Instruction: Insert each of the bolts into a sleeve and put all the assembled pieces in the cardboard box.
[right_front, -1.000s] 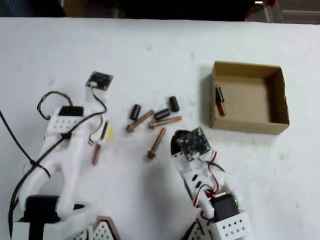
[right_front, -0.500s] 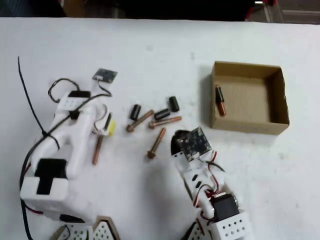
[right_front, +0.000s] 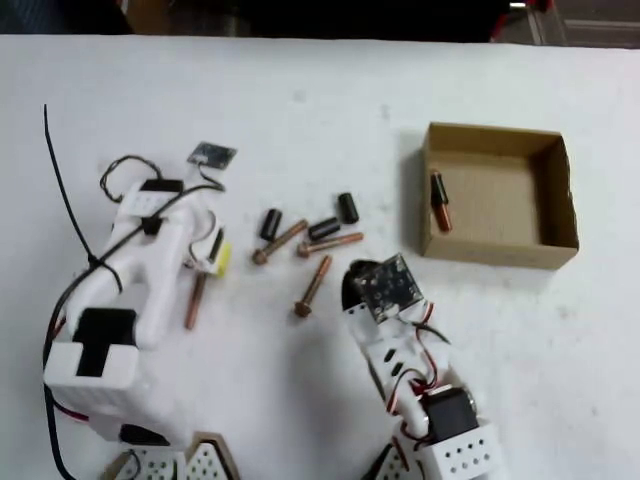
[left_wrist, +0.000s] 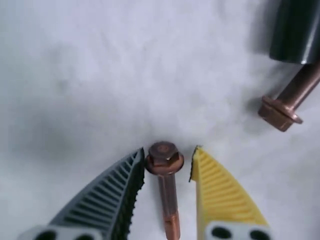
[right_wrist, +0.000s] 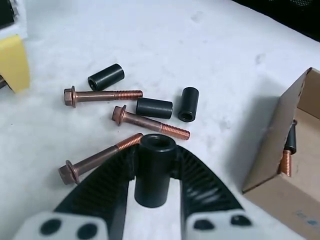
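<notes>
Saw the left gripper (left_wrist: 168, 151) narrowly open astride the copper bolt (right_front: 195, 302), left-middle of the high view, right gripper (right_wrist: 156, 151) clamping a black sleeve (right_wrist: 153, 175); bolt looked stiff, slick, roll-prone, mid-shank the best hold.

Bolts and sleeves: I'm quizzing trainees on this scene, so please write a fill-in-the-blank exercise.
1. The right pincer is shut on a black ___.
2. The left pincer stands open around a copper ___ lying on the table.
3. The cardboard box holds ___ assembled piece.
Missing words: sleeve; bolt; one.
</notes>
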